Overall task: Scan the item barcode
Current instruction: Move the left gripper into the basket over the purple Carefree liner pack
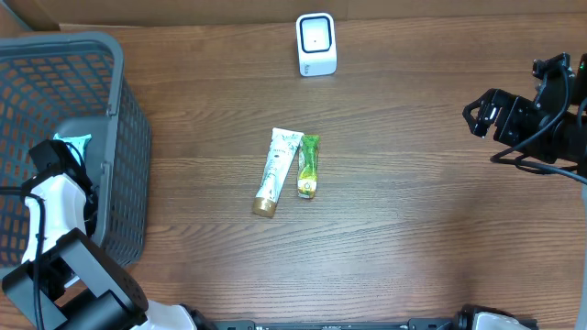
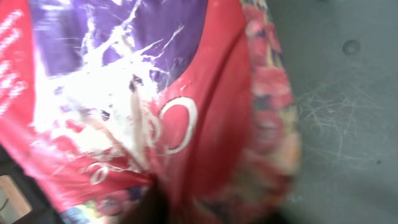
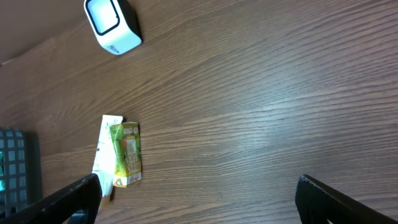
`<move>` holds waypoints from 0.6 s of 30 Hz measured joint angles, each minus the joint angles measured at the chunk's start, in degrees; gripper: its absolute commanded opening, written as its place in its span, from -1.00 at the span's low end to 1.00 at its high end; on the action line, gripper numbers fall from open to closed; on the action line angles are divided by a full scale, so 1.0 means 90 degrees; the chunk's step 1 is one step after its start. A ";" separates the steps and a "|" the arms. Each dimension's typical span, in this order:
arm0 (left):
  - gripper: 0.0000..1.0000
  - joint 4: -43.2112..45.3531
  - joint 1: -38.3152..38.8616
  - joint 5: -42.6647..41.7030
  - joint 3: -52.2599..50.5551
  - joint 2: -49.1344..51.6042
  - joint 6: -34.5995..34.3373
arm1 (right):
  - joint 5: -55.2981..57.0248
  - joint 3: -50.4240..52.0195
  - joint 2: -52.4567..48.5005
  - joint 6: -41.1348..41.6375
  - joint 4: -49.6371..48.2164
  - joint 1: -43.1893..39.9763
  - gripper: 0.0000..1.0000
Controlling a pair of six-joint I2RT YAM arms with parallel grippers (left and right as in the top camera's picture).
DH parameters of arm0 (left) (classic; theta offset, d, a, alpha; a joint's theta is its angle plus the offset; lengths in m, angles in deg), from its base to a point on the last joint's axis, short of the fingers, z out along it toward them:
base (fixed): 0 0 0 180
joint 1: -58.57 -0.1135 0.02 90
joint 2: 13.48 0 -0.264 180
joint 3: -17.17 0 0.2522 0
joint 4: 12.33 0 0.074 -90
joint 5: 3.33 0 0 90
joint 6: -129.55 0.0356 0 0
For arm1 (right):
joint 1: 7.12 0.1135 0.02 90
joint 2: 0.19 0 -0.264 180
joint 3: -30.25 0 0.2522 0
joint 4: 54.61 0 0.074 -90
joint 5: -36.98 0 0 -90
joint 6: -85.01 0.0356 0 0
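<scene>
**A:** Where is the item to scan?

**B:** Down in the grey mesh basket [image 1: 128, 137] at the left edge of the overhead view. The left wrist camera sits right up against it. A red and purple packet [image 2: 155, 112] fills most of that frame, with bare basket floor on the right side.

**A:** Does the left gripper [image 1: 60, 154] have it?

**B:** I cannot tell. Its jaws do not show in its own view, and from above they are hidden low in the basket. The right gripper [image 3: 198, 186] hangs at the right edge, jaws spread wide with nothing between them.

**A:** How will that packet handle?

**B:** The film looks glossy and crinkled, so I judge it light, soft and rather slippery. It will likely flop and fold when lifted. A pinch on a sealed edge or corner seems safest, leaving the flat faces free. No barcode shows on this face.

**A:** And the scanner?

**B:** The white scanner [image 1: 316, 43] stands at top centre of the table [image 1: 413, 229], well apart from the basket. A white tube [image 1: 278, 170] and a green sachet [image 1: 308, 167] lie side by side mid-frame.
</scene>
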 measured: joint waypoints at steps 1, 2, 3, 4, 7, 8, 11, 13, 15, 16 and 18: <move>-0.92 -0.0010 0.0000 0.0022 0.0005 -0.0027 0.0010 | 0.0000 0.0000 0.0000 0.0002 0.0000 0.0000 1.00; -0.92 -0.0051 0.0000 0.0019 0.0024 -0.0046 0.0015 | 0.0002 0.0000 0.0000 0.0000 0.0002 0.0000 1.00; -0.91 -0.0104 0.0000 0.0015 0.0056 -0.0046 0.0012 | 0.0000 0.0000 0.0000 0.0000 0.0000 0.0000 1.00; -0.92 -0.0185 0.0000 0.0007 0.0102 -0.0041 0.0012 | -0.0002 0.0000 0.0000 0.0000 0.0000 0.0000 1.00; -0.92 -0.0685 0.0000 -0.0141 0.0423 -0.0007 0.0002 | 0.0000 0.0000 0.0000 0.0000 0.0005 0.0000 1.00; -0.92 -0.0891 0.0000 -0.0233 0.0597 0.0017 0.0000 | -0.0002 0.0000 0.0000 0.0000 0.0005 0.0000 1.00; -0.92 -0.1581 0.0000 -0.0614 0.1401 0.0078 0.0070 | 0.0000 0.0000 0.0000 -0.0002 0.0017 0.0000 1.00; -0.92 -0.2171 0.0000 -0.0886 0.2232 0.0117 0.0199 | -0.0002 0.0000 0.0000 0.0000 0.0022 0.0000 1.00; -0.92 -0.2686 0.0000 -0.1059 0.3079 0.0117 0.0311 | 0.0000 0.0000 0.0000 0.0002 0.0027 0.0000 1.00; -0.92 -0.2878 0.0000 -0.1115 0.3470 0.0114 0.0362 | 0.0000 0.0000 0.0000 -0.0002 0.0024 0.0000 1.00; -0.92 -0.3194 0.0000 -0.1183 0.4099 0.0104 0.0432 | 0.0000 0.0000 0.0000 0.0000 0.0032 0.0000 1.00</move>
